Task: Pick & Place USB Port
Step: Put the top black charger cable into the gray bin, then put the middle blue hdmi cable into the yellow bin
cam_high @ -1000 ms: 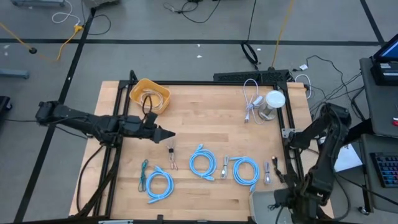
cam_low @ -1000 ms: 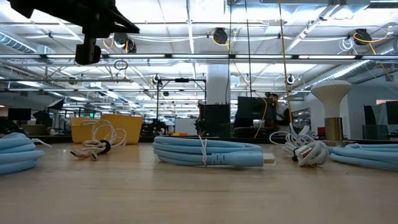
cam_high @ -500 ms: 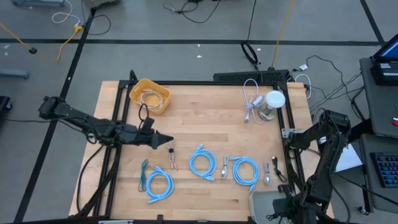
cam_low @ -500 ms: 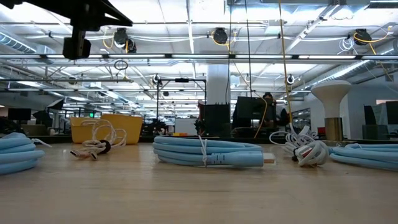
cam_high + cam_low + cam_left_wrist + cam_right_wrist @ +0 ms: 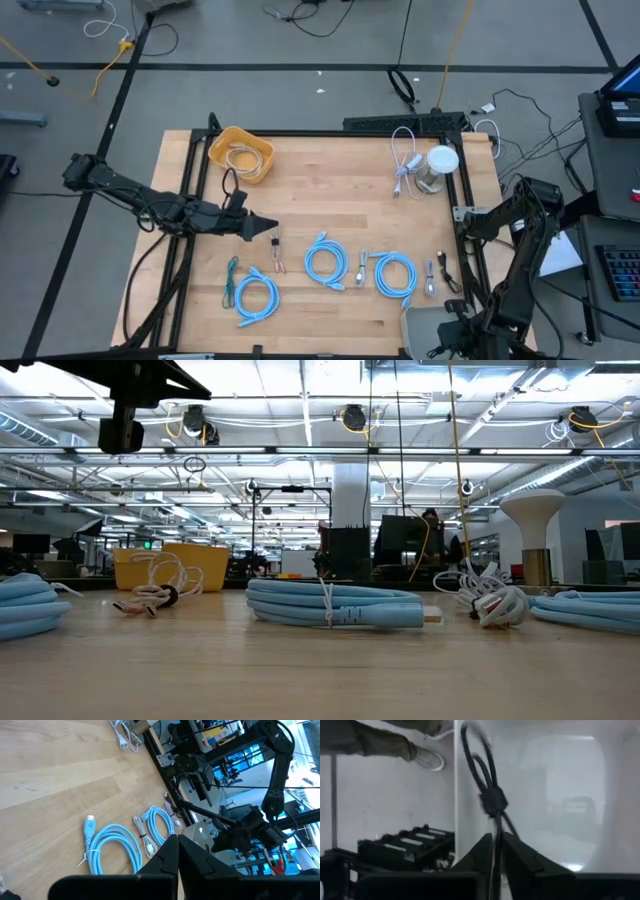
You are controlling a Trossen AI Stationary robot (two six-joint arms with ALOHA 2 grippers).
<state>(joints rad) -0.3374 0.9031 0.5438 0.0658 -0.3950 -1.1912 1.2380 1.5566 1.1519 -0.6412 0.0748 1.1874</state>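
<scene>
My right gripper (image 5: pixel 497 839) is off the table's near right corner, above a white bin (image 5: pixel 425 335), and is shut on a bundled black cable (image 5: pixel 492 800). My left gripper (image 5: pixel 272 229) hovers shut and empty over the table's left middle, just far of a small white cable (image 5: pixel 276 252). Three light-blue USB cable coils (image 5: pixel 323 262), (image 5: pixel 395 273), (image 5: pixel 256 297) lie flat along the near side; the left wrist view shows two of them (image 5: pixel 112 847). My right gripper pinches a strand of the black cable (image 5: pixel 496 827) between its two fingers, just below the tie that binds the bundle. The fingers slant downward. The cable's loops (image 5: pixel 477 760) reach out beyond the fingertips, over the white bin's floor (image 5: pixel 560 795).
A yellow bowl (image 5: pixel 241 153) with a cable in it stands at the far left. A white cable (image 5: pixel 404 160) and a white round object (image 5: pixel 440 165) are at the far right. A green cable (image 5: pixel 232 272) and small white cables lie near the coils. The centre is bare wood.
My left gripper has swung a little toward the table's near edge and then kept still, staying shut. My right arm has sunk slightly toward the white bin.
</scene>
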